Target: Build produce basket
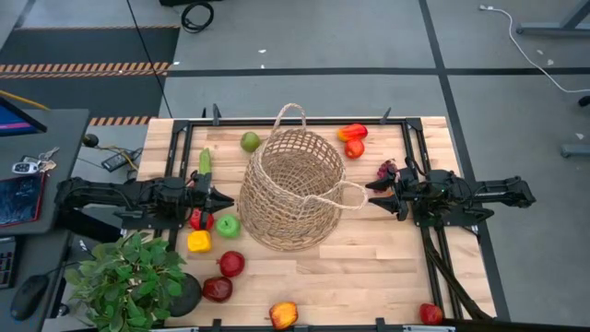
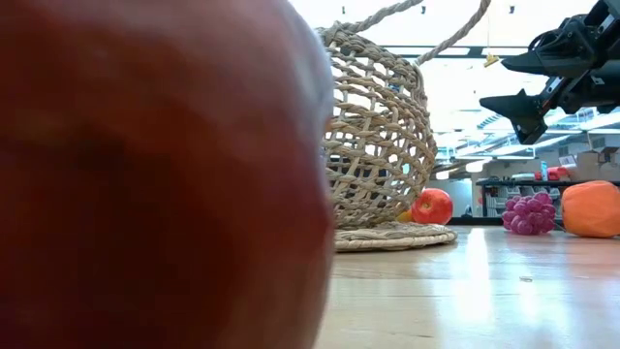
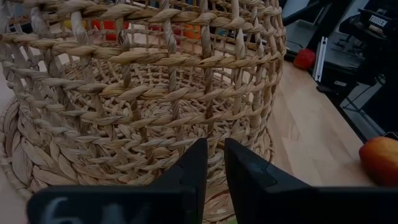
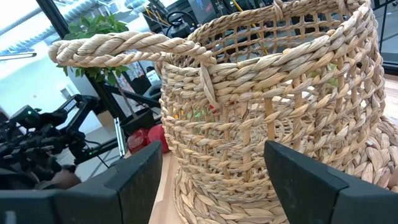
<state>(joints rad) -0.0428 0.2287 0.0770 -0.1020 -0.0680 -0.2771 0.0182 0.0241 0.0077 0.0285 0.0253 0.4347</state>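
The tan wicker basket [image 1: 293, 189] stands on its base [image 2: 392, 236] at the table's middle, one loop handle [image 1: 350, 195] pointing at my right gripper. Produce lies loose around it: green fruit [image 1: 250, 141], red and orange pieces [image 1: 352, 138] and purple grapes [image 1: 387, 170] on the far side, and red, green and yellow pieces [image 1: 214, 231] near left. My left gripper [image 1: 224, 197] is by the basket's left wall, shut but for a slit [image 3: 214, 174], with nothing in it. My right gripper [image 1: 373, 195] hovers open [image 4: 211, 180] just short of the handle [image 4: 124, 43].
A leafy potted plant [image 1: 129, 277] fills the near left corner. An orange-red fruit [image 1: 284, 314] and a red one [image 1: 430, 314] lie at the near edge. A big red fruit [image 2: 145, 174] blocks the low view's left half. Black rails [image 1: 433, 240] run along the table's edges.
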